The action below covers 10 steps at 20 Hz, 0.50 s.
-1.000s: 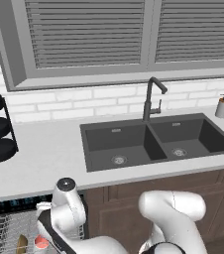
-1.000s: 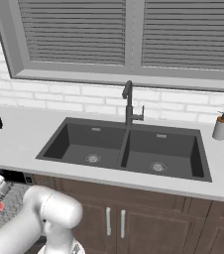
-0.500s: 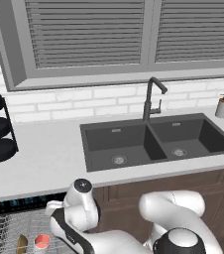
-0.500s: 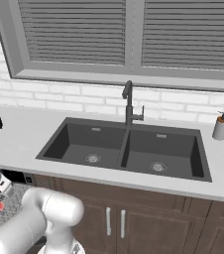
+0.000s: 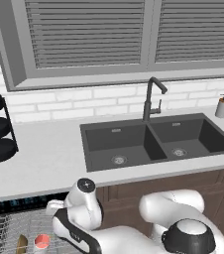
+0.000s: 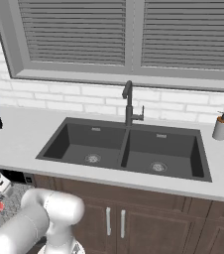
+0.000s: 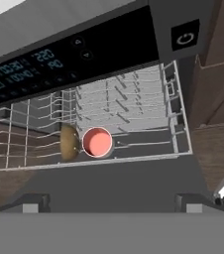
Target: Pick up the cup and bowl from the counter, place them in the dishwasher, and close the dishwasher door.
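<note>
Both dishes already sat in the dishwasher: the cup stood upright near the front edge of the wire rack, its coral inside facing up, and the wooden bowl stood on edge just beside it, apparently touching. In the hand view the fingers stood wide apart and held nothing, hovering over the lowered dishwasher door, with a plain grey surface showing below the rack's front edge. The tabletop above carried neither dish, so what remained, by my judgement, was shutting the door.

Doing that well probably meant getting the fingers under or against the door's outer edge, well away from its hinge, and pushing it up in an arc that followed the hinge rather than straight in. The rack looked pulled out over the door; if so, it would have needed to slide in first, gently, lest the bowl tip or the cup topple. The arm was low and close to the opening, so clearance deserved care.
</note>
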### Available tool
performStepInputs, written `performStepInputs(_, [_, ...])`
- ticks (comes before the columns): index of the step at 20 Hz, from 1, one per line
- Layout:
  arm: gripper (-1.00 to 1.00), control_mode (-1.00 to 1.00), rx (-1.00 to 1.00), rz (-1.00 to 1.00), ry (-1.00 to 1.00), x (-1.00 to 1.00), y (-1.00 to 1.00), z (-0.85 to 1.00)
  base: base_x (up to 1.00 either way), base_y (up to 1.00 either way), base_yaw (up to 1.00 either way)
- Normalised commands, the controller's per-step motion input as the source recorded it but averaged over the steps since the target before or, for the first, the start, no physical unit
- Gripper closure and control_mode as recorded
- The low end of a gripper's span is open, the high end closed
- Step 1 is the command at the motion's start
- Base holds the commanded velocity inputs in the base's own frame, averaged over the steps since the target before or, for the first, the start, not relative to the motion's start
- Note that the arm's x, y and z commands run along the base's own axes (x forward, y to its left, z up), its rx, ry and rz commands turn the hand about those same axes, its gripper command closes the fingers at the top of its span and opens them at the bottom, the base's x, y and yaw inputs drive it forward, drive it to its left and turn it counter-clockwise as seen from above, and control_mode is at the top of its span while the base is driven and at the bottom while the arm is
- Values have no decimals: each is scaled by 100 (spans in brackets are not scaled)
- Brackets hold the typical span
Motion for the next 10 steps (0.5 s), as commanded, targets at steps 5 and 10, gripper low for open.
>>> performStepInputs(5, [-100, -100, 0, -1, -9, -63, -1, 59, 0, 0, 0])
performStepInputs(10, [-100, -100, 0, 0, -1, -95, -1, 50, 0, 0, 0])
